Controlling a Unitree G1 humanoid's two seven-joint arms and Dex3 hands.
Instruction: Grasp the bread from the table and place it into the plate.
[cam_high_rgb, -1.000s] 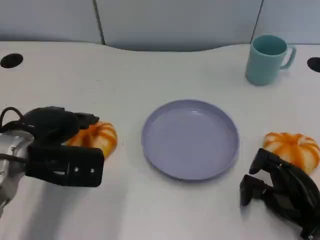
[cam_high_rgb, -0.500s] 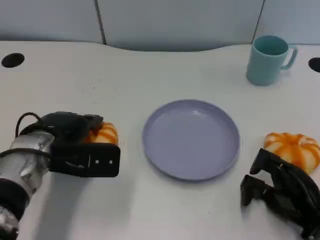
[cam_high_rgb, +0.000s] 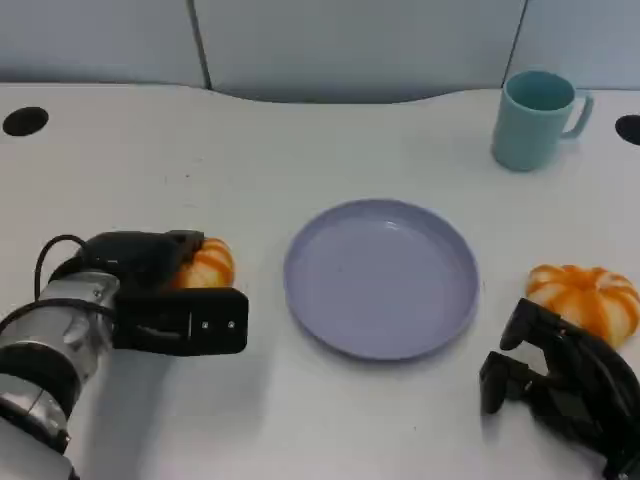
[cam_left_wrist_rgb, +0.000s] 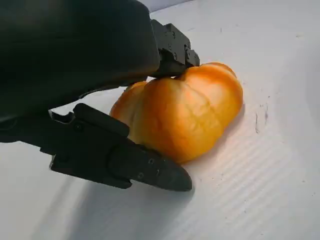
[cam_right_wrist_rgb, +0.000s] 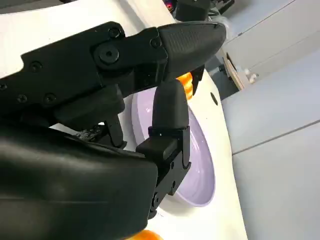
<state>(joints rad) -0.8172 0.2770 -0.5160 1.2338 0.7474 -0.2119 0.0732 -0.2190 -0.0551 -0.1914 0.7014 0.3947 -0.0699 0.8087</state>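
Observation:
An orange, pumpkin-shaped bread (cam_high_rgb: 208, 265) lies on the white table left of the lilac plate (cam_high_rgb: 380, 280). My left hand (cam_high_rgb: 150, 290) comes over it from the left. In the left wrist view the bread (cam_left_wrist_rgb: 187, 112) sits between my fingers: one finger (cam_left_wrist_rgb: 172, 47) presses on its top and another (cam_left_wrist_rgb: 125, 162) lies against its near side, but the hand does not grip it yet. The bread still rests on the table. A second orange bread (cam_high_rgb: 585, 295) lies right of the plate. My right hand (cam_high_rgb: 560, 385) rests just in front of that bread, fingers apart and holding nothing.
A teal mug (cam_high_rgb: 535, 118) stands at the back right. Two dark cable holes (cam_high_rgb: 22, 121) mark the table's back corners. In the right wrist view the plate (cam_right_wrist_rgb: 200, 165) shows beyond my right hand's fingers (cam_right_wrist_rgb: 170, 110).
My left hand has come down and forward over the left bread, covering more of it, and its fingers are still spread wide around it. The right hand and the plate have not moved.

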